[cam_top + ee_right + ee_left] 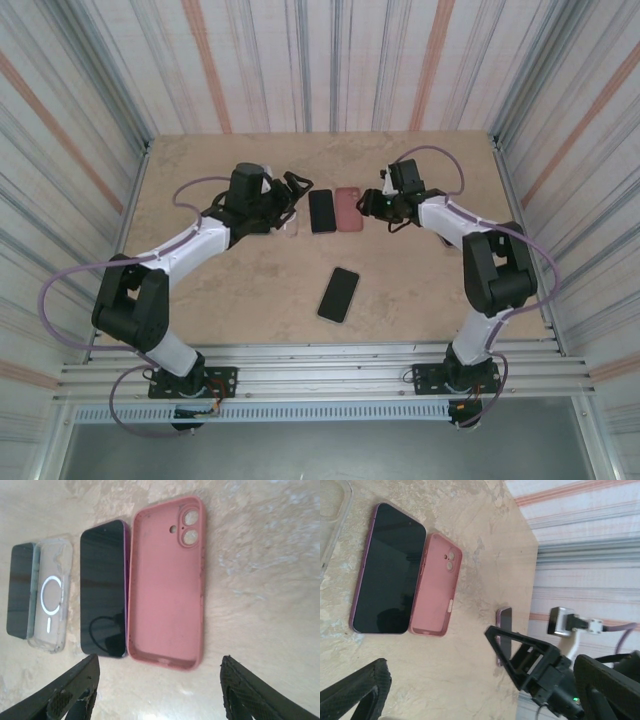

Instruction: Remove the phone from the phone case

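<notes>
I see the phone [103, 587] lying screen up at mid-frame in the right wrist view, out of the pink case [167, 585], which lies open-side up just beside it on the right. The right gripper [160, 666] and left gripper [294, 200] both stand spread wide.

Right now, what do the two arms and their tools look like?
The left arm and right arm match: white link shells, black joints and bases, with a lilac cable looping loosely along each. The left tool and right tool are black, with open triangular frames; the fingers have dimpled black pads.
</notes>
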